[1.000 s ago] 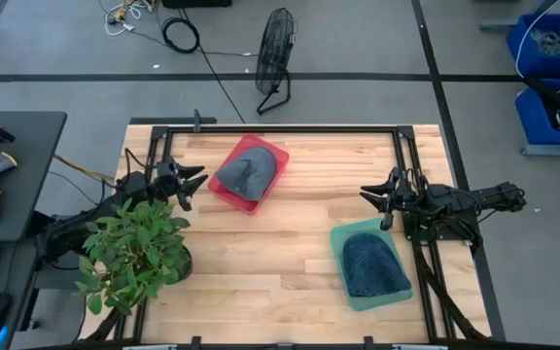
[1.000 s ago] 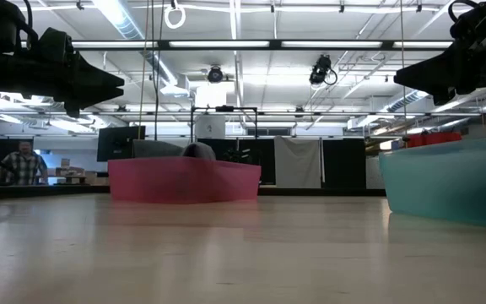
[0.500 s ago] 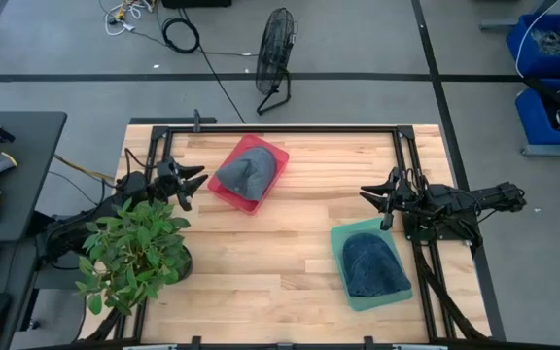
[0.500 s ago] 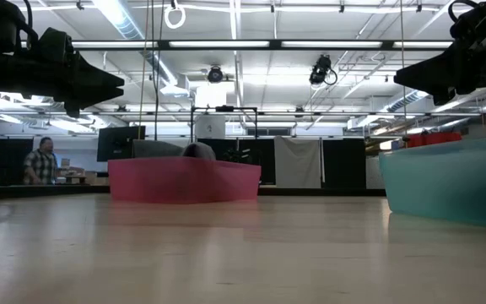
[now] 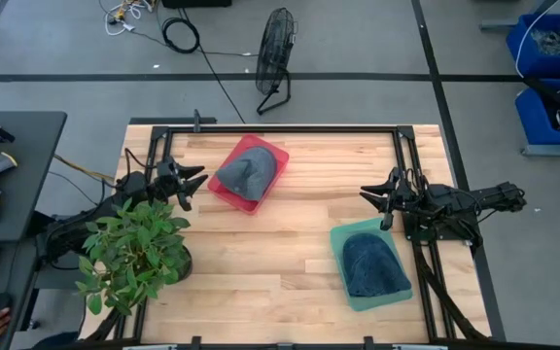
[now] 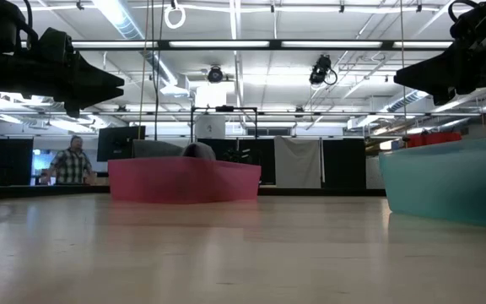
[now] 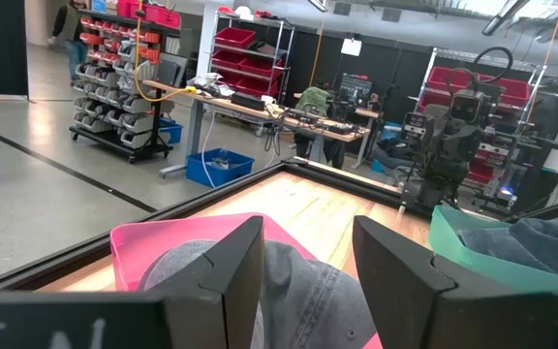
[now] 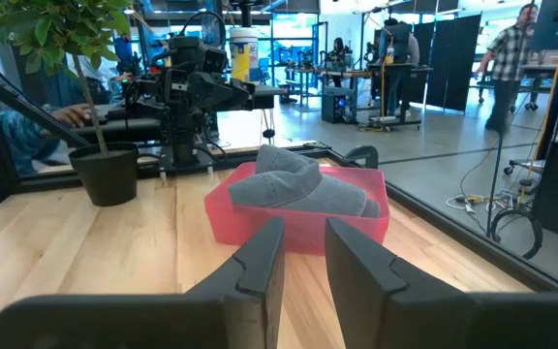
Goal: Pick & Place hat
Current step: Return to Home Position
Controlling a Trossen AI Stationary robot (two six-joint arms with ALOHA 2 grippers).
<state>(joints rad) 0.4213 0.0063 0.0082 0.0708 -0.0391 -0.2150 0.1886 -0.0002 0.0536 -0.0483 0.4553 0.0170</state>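
A grey hat lies in a red tray at the table's far middle. A dark blue-grey hat fills a teal tray near the right near corner. My left gripper hovers open, left of the red tray and above the table. In its wrist view it faces the grey hat. My right gripper hovers open at the right side, just beyond the teal tray. In its wrist view it points across the table at the red tray.
A potted plant stands at the table's left near side, beside my left arm. A black frame rail runs around the table. Bare wood lies between the two trays. A person stands in the room beyond the table.
Both arms and both hats have kept still. The person in the room beyond the table has walked toward the right in the low view.
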